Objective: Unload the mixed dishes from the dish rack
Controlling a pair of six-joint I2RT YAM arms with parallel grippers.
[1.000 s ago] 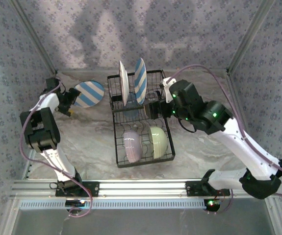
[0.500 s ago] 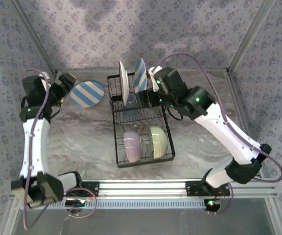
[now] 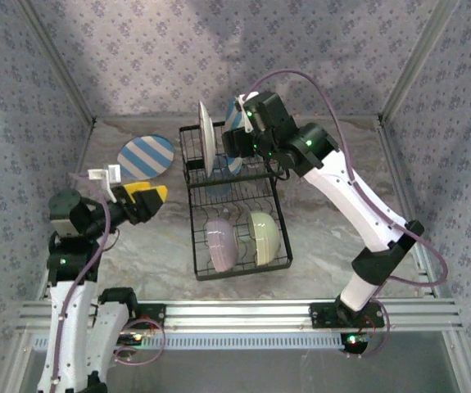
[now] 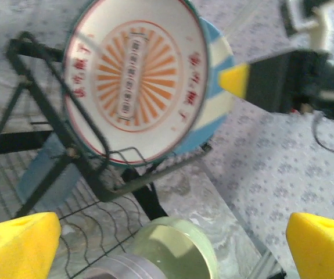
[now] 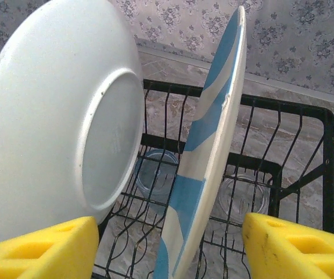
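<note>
The black wire dish rack (image 3: 237, 214) stands mid-table. In its far slots a cream plate with an orange centre (image 4: 135, 75) stands upright, its white back (image 5: 56, 128) toward my right wrist, beside a blue-and-white striped plate (image 5: 210, 145). My right gripper (image 3: 233, 141) is open, and its yellow pads (image 5: 294, 244) straddle that striped plate without touching it. A lavender bowl (image 3: 220, 243) and a yellow-green bowl (image 3: 264, 236) sit in the near section. A translucent blue cup (image 5: 155, 174) lies low in the rack. My left gripper (image 3: 149, 201) is open and empty, left of the rack.
A second striped plate (image 3: 146, 157) lies flat on the marble table at the far left. Patterned walls close in the back and both sides. A clear round cup (image 5: 245, 197) shows through the rack wires at the right.
My left arm has drawn back from the striped plate on the table and swung toward the rack. My right arm has moved left and farther back over the upright striped plate.
</note>
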